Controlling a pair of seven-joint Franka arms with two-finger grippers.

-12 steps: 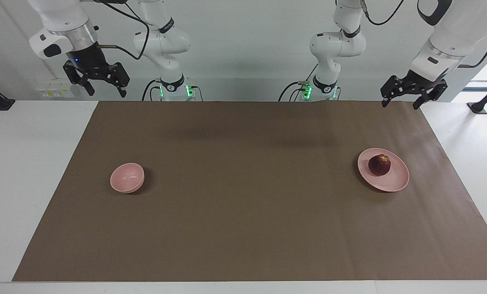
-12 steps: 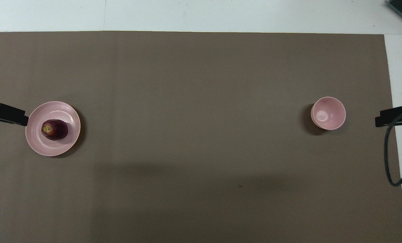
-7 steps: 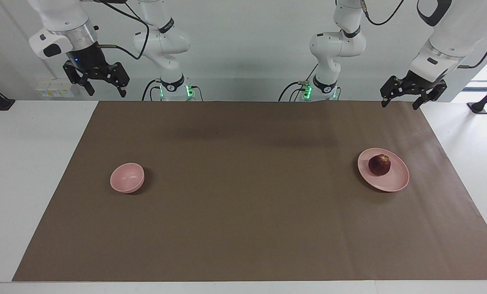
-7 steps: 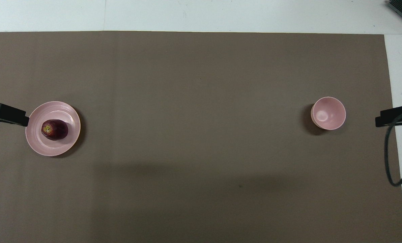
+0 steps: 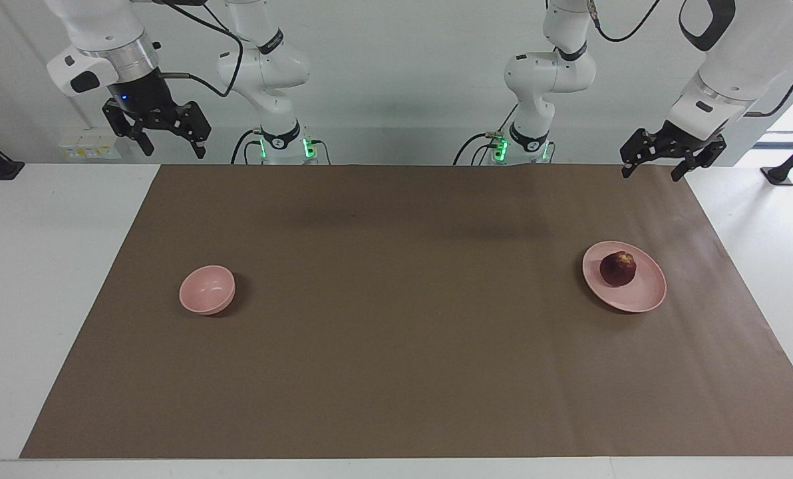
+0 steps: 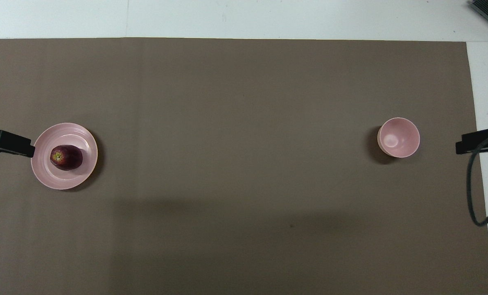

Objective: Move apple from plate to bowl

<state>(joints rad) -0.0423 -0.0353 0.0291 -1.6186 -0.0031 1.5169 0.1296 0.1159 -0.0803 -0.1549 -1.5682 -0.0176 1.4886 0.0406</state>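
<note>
One apple (image 5: 618, 268) on plate (image 5: 644, 297), toward left arm's end. Left gripper (image 5: 653, 162) spread wide, raised over mat's edge, far nearer than right gripper (image 5: 168, 138), also spread, raised near bowl's (image 5: 207, 289) end.

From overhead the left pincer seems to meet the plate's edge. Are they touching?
Apart. The facing view shows the left pincer raised over the mat's edge by the robots, with bare mat between it and the plate.
</note>
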